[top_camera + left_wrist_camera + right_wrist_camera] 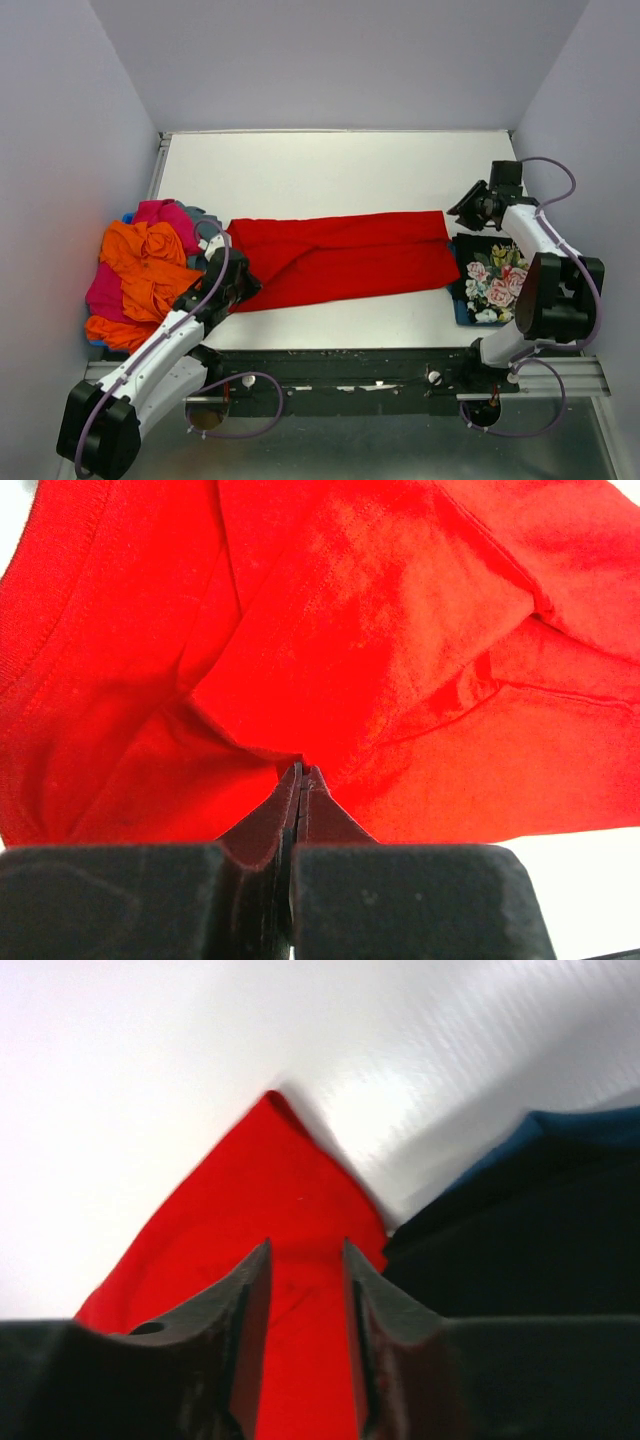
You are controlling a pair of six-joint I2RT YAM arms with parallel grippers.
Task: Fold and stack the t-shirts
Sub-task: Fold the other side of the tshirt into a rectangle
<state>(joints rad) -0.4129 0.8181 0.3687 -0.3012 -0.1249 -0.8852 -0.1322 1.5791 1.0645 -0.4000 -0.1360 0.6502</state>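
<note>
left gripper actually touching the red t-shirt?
Touching. The left wrist view shows the left gripper shut, with a fold of the red t-shirt running straight into its closed tips, no gap between cloth and fingers.

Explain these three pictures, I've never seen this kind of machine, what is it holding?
Two robot arms are bolted to a white table. The wide picture looks down from above and behind them; the other two come from cameras on each wrist. A red t-shirt lies stretched across the middle, a heap of orange and pink t-shirts at left, a folded black floral t-shirt at right. The left arm has its jaws shut on the red cloth; the right arm has its jaws open at the shirt's other end.
</note>
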